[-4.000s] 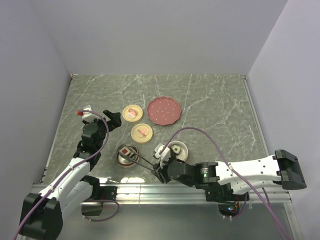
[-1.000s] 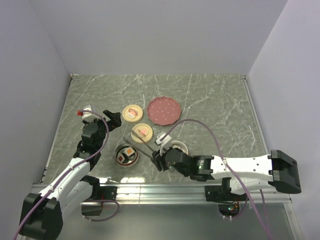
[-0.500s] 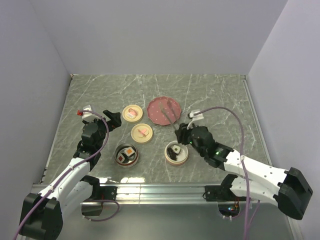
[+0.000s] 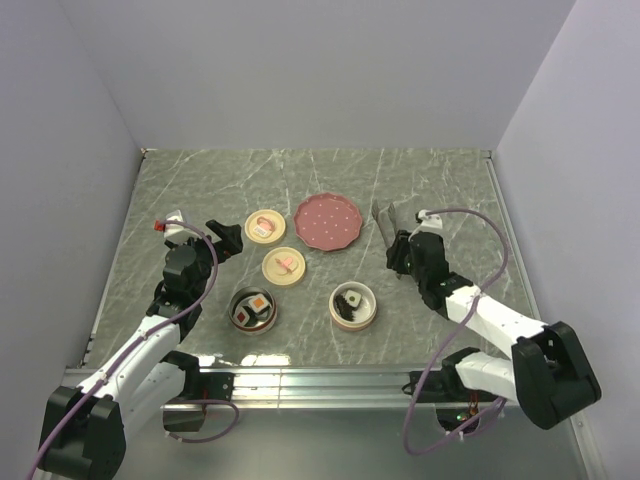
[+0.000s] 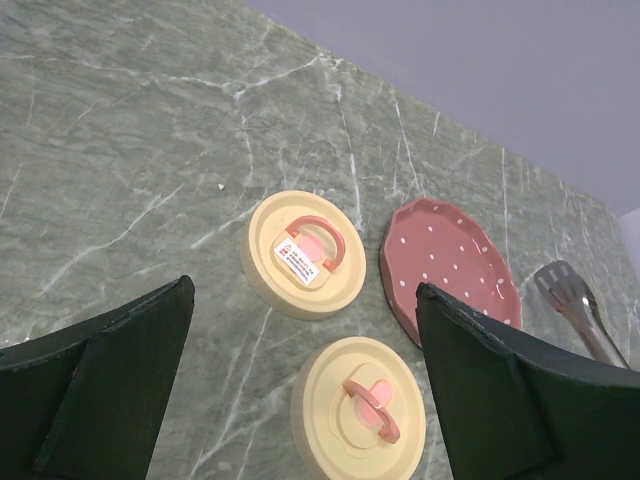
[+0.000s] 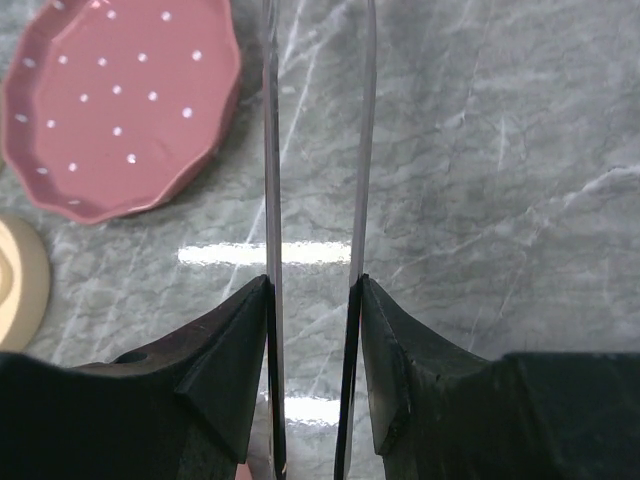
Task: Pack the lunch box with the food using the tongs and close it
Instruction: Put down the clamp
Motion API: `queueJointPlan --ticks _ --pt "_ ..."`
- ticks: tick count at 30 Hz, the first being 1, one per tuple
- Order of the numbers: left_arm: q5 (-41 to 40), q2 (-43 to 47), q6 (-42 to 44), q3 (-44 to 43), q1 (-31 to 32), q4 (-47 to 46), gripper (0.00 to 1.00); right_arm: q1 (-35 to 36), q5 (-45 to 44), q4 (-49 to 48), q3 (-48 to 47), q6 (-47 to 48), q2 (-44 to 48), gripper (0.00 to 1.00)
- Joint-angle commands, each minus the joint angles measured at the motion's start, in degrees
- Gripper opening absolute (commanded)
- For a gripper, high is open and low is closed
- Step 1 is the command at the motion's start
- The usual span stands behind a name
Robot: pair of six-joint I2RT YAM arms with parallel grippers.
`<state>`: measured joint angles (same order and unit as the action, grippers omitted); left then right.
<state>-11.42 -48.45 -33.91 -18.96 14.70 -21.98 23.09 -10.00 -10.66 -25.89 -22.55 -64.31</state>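
Observation:
My right gripper (image 4: 401, 250) is shut on the tongs (image 4: 385, 214), whose spoon-like tips point away from me, just right of the pink plate (image 4: 328, 221). In the right wrist view the two slim arms of the tongs (image 6: 270, 150) run straight up between my fingers (image 6: 232, 345), held slightly apart with nothing between them. The lunch box is two round bowls: the left bowl (image 4: 255, 310) and the right bowl (image 4: 353, 306), each holding dark food cubes. Two cream lids (image 4: 264, 227) (image 4: 284, 266) lie beside them. My left gripper (image 4: 226, 238) hovers open and empty by the lids (image 5: 305, 255).
The dotted pink plate (image 5: 450, 268) has no food on it. The tongs' tips (image 5: 575, 305) show at the right edge of the left wrist view. A purple cable (image 4: 470, 225) loops over the right arm. Walls close in the marble table on three sides.
My right arm swung from the bowls at the front, over the plate, to the right of it, carrying the tongs. The right bowl came fully into view. The left arm stayed still.

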Motion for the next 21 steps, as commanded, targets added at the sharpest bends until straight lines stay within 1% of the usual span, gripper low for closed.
queueJointPlan --ticks 1,6,9,15,21 --pt "0.6 0.9 -0.5 0.3 -0.3 -2.7 0.99 -0.9 -0.9 -3.0 -3.1 -1.7 -3.1 0.47" --pt "0.6 0.9 -0.5 0.4 -0.3 -2.8 1.0 -1.6 -3.3 -3.2 -5.0 -2.5 -9.0 0.47" --pt "0.6 0.9 -0.5 0.3 -0.4 -2.8 0.99 -2.1 -3.8 -3.6 -6.1 -2.8 -10.7 0.48" --pt "0.7 0.7 -0.4 0.3 -0.3 -2.8 1.0 -2.4 -5.4 -0.4 -9.8 -3.5 -15.1 0.48" --pt "0.7 0.9 -0.5 0.4 -0.4 -2.9 0.99 -2.4 -8.5 3.3 -12.2 -5.0 -17.3 0.48"
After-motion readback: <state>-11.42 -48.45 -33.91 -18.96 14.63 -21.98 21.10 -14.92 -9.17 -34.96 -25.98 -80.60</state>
